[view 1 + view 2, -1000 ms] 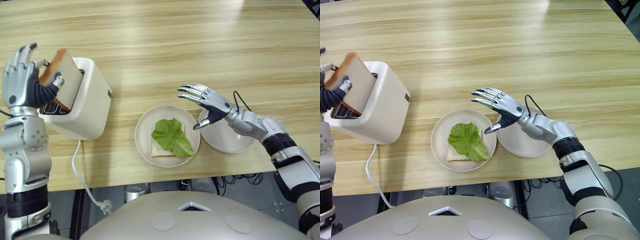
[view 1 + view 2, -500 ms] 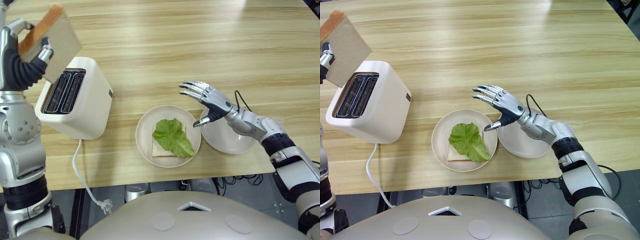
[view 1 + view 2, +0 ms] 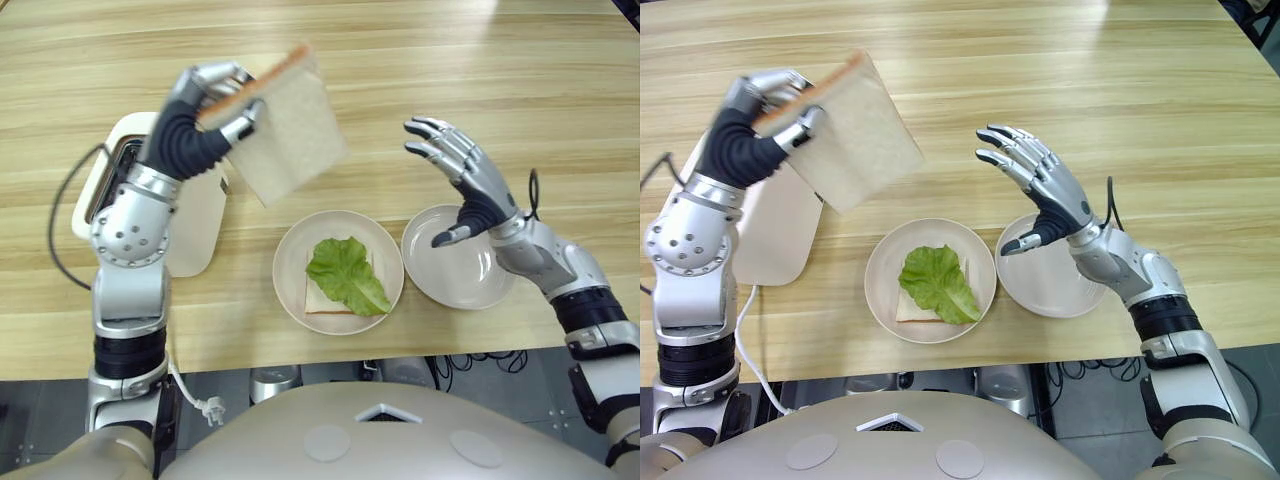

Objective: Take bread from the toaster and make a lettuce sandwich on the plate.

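The fingers (image 3: 215,78) of the left hand (image 3: 195,110) are curled tight on the crust edge of a slice of bread (image 3: 295,135), holding it tilted in the air over the bench (image 3: 400,50), between the toaster (image 3: 195,225) and the plate (image 3: 286,292) and a little short of it. The fingers (image 3: 432,130) of the right hand (image 3: 478,190) are spread wide and hold nothing; that hand hovers above a second plate (image 3: 470,290), which stands just beside the first. On the first plate a bottom slice (image 3: 315,302) already lies flat with a lettuce leaf (image 3: 345,272) on top of it, so I judge the base and the filling done and the top slice lifted out of the toaster. What is left, as I read it, is to carry the held slice over the leaf, lay it down and let go. By count: two slices of bread, one in the hand and one on the plate; one lettuce leaf; two plates, one bearing the sandwich, one bare; one toaster, with its cable (image 3: 52,215) looping off to the side; two hands
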Motion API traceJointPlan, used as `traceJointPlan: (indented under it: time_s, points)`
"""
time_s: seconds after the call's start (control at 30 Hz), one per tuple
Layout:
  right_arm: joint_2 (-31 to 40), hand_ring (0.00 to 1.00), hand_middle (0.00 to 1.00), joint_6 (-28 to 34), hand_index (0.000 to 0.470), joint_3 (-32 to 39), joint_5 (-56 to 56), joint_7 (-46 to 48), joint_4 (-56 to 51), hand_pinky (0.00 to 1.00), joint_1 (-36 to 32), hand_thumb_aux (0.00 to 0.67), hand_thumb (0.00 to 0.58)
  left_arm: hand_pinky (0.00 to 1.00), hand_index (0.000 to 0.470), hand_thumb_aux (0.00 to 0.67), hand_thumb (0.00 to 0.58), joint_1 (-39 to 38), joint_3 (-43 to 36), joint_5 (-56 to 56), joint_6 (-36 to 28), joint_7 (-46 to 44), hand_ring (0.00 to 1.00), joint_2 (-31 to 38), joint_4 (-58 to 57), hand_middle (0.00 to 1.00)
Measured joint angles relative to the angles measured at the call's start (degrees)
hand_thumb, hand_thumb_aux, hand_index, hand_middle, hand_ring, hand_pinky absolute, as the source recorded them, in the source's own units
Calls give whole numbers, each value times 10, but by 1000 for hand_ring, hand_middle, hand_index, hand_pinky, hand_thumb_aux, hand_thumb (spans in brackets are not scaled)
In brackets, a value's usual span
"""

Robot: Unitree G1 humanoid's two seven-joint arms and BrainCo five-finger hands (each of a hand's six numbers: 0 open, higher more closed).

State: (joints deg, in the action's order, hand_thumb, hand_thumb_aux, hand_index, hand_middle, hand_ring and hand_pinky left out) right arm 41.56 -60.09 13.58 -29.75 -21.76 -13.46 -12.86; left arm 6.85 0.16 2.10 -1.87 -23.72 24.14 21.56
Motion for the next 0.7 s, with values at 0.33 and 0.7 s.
traceJointPlan:
  time_s: [0.33, 0.7]
  points:
    - [38, 0, 0, 14, 0, 80, 141, 242, 138, 0, 67, 0, 0, 1000, 460, 670, 580, 40, -124, -83, -28, -183, 1000, -25, -198, 1000]
    - [9, 0, 0, 24, 0, 102, 96, 357, 100, 0, 72, 0, 0, 1000, 460, 670, 580, 62, -184, -27, 35, -193, 1000, -49, -323, 1000]
